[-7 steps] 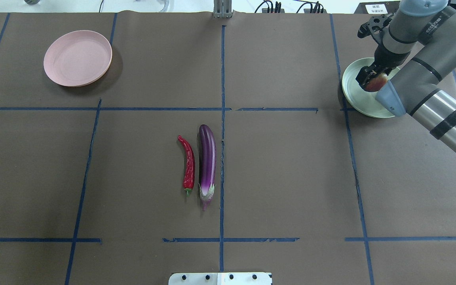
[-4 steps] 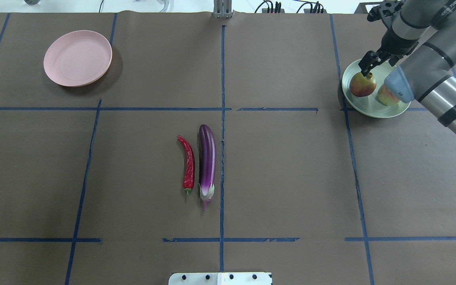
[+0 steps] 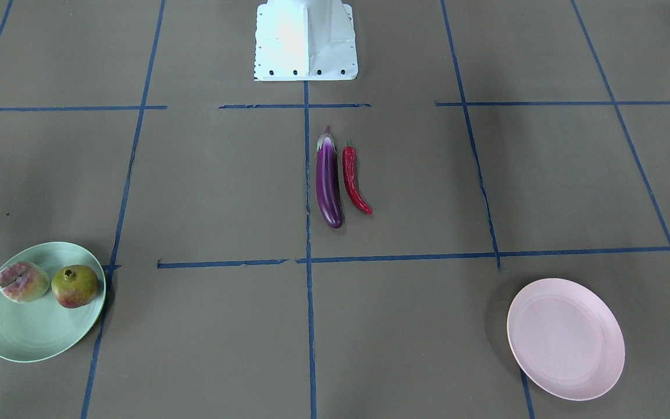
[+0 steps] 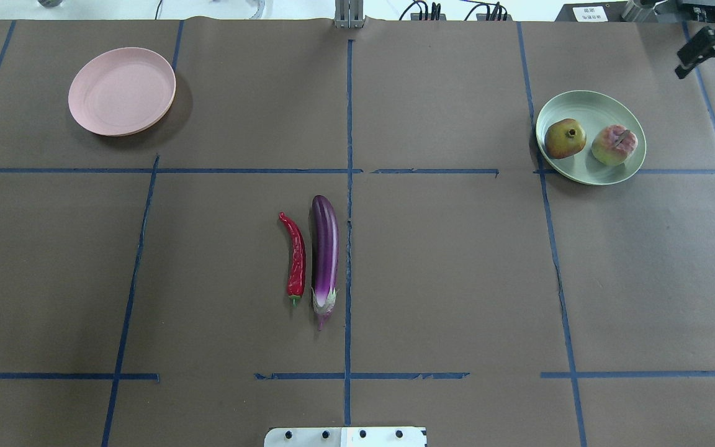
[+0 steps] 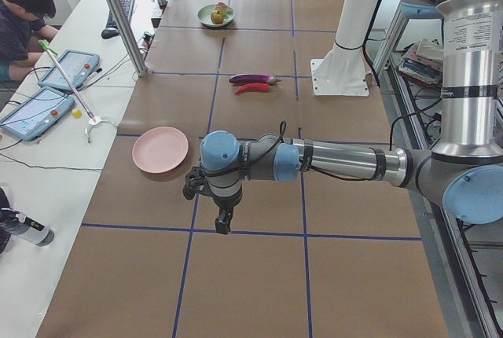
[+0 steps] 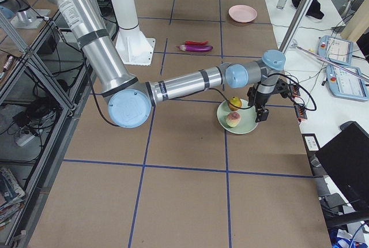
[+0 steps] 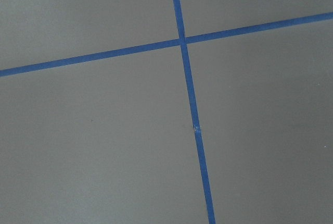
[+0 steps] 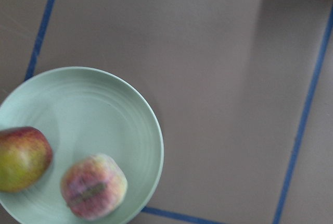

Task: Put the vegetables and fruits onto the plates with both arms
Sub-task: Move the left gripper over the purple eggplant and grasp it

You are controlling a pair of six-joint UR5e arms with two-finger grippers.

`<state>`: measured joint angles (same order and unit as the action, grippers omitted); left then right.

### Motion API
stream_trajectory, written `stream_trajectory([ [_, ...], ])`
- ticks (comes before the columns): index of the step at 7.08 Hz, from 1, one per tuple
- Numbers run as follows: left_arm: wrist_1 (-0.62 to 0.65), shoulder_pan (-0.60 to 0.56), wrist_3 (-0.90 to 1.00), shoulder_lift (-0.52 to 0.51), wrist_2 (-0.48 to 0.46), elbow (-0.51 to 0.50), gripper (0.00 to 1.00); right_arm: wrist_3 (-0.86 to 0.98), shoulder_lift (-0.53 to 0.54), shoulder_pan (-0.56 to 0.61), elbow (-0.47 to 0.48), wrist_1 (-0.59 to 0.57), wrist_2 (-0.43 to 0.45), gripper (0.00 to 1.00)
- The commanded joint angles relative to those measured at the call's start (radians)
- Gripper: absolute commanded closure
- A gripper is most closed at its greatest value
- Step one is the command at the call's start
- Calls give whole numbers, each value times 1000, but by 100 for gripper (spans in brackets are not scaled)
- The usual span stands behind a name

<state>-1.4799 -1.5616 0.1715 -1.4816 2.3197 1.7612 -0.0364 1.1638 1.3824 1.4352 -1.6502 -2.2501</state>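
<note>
The pale green plate (image 4: 587,102) at the far right holds the pomegranate (image 4: 565,138) and the peach (image 4: 614,144), side by side and free. My right gripper (image 4: 683,67) hangs up and to the right of that plate at the view's edge, open and holding nothing. The purple eggplant (image 4: 324,254) and red chili (image 4: 296,257) lie parallel at the table's middle. The pink plate (image 4: 121,91) sits bare at the far left. My left gripper (image 5: 224,224) shows only in the exterior left view, low over the table just short of the pink plate (image 5: 159,149); it is empty, but I cannot tell whether it is open or closed.
Blue tape lines (image 4: 348,186) divide the brown table cover. The white robot base (image 3: 306,41) stands at the near edge. A person (image 5: 20,20) sits at a side desk with tablets (image 5: 35,110), beyond the table's far edge.
The right gripper let go of the pomegranate on the green plate, rose, and drew back to the upper right. The arm no longer covers the plate.
</note>
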Motion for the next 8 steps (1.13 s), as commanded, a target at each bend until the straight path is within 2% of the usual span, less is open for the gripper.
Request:
stream_trajectory([
  [1,-87,12,-6,-23,0,1,0,43,325,91,290,-83,3,0],
  [2,-200,12,-6,-23,-3,-8,0,36,438,119,368,-85,0,0],
  [3,-257,12,-10,-28,3,-5,0,-6,518,119,433,-83,-9,0],
  [4,-247,23,-105,-87,6,-6,0,-96,534,118,474,-82,-14,0],
  [5,-263,85,-339,-106,13,16,0,-103,536,118,472,-73,-14,0],
  [6,-258,200,-475,-170,42,32,0,-103,536,116,470,-65,-16,0],
  [8,-258,509,-782,-309,-6,84,0,-102,534,115,472,-63,-32,0],
])
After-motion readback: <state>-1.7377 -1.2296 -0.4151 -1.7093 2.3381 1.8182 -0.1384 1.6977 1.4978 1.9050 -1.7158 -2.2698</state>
